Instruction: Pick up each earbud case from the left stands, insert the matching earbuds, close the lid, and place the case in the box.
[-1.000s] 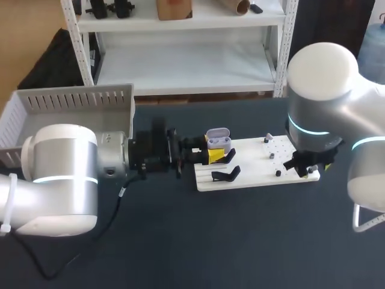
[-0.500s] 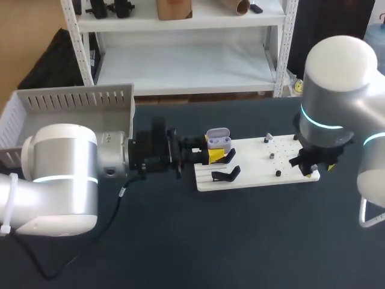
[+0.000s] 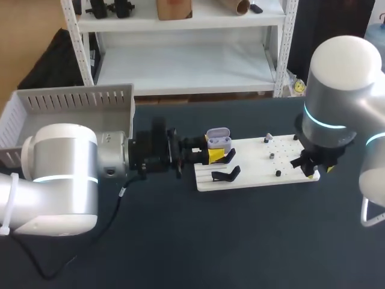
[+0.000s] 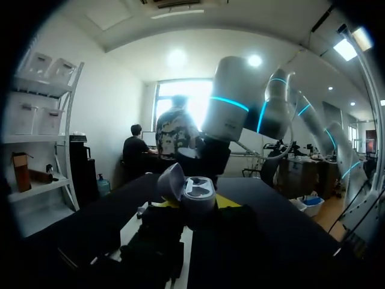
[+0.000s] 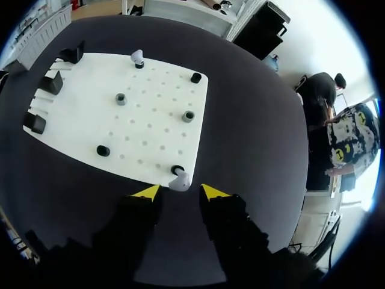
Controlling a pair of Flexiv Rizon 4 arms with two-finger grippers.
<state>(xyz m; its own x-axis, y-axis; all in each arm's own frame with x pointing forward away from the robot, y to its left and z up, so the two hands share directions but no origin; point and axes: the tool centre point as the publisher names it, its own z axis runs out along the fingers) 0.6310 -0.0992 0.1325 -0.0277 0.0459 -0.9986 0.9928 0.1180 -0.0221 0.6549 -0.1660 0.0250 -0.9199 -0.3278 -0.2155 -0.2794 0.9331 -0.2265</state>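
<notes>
A lavender earbud case (image 3: pixel 218 138) with its lid up is held over the left end of the white board (image 3: pixel 252 164); my left gripper (image 3: pixel 210 154) is shut on it. In the left wrist view the open case (image 4: pixel 194 194) sits between the fingers, its wells facing up. My right gripper (image 5: pixel 179 191) hangs over the board's near right corner (image 3: pixel 313 170), open. A pale earbud (image 5: pixel 179 180) on a black peg lies between its yellow tips, and neither tip touches it. A second earbud (image 5: pixel 138 57) stands at the board's far side.
Black stands (image 3: pixel 226 174) sit on the board's left part. Several small black and grey pegs (image 5: pixel 121 99) dot the white board (image 5: pixel 150 90). A grey slotted box (image 3: pixel 72 102) stands at the table's rear left. Dark tabletop (image 3: pixel 240 241) lies in front.
My right arm has shifted slightly to the right over the board's corner and its fingers have drawn closer together. The left arm and the case have not moved.
</notes>
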